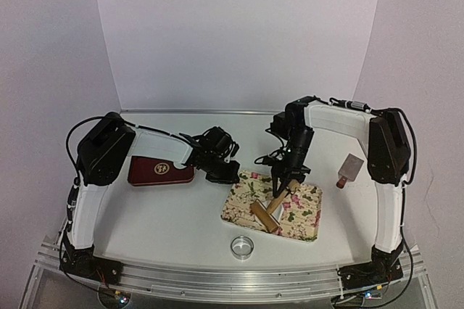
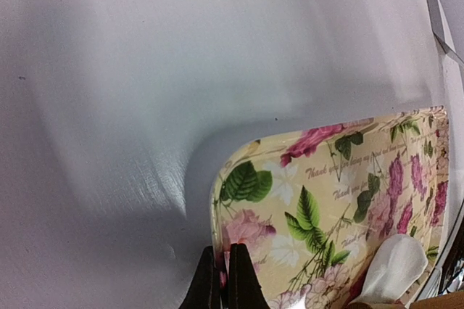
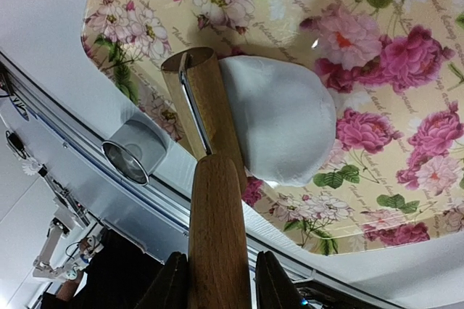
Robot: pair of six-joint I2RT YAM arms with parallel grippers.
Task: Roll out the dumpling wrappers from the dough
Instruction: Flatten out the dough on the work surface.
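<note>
Dough [image 3: 279, 128]: one smooth white domed lump, resting on the floral tray [image 1: 308, 222], under the right arm.

Nearest the table's front edge: metal ring cutter [image 1: 242, 246], standing on the table just in front of the tray, not touching it.

Next back: tray flat on the table, right of centre. Wooden rolling pin [image 1: 267, 213] laid slantwise over it, thick end low near the tray's front, handle raised toward the right gripper [image 3: 221, 283]. Fingers clamped on either side of the handle. Side of the pin pressed against the dough's edge.

Left gripper [image 2: 225, 280] at the tray's far left corner. Fingers drawn almost together, pinching the rim.

Farther back: dark red flat case [image 1: 159, 171] on the table beneath the left arm. Scraper [image 1: 350, 169] with a metal blade and reddish handle, right of the tray, well apart.
</note>
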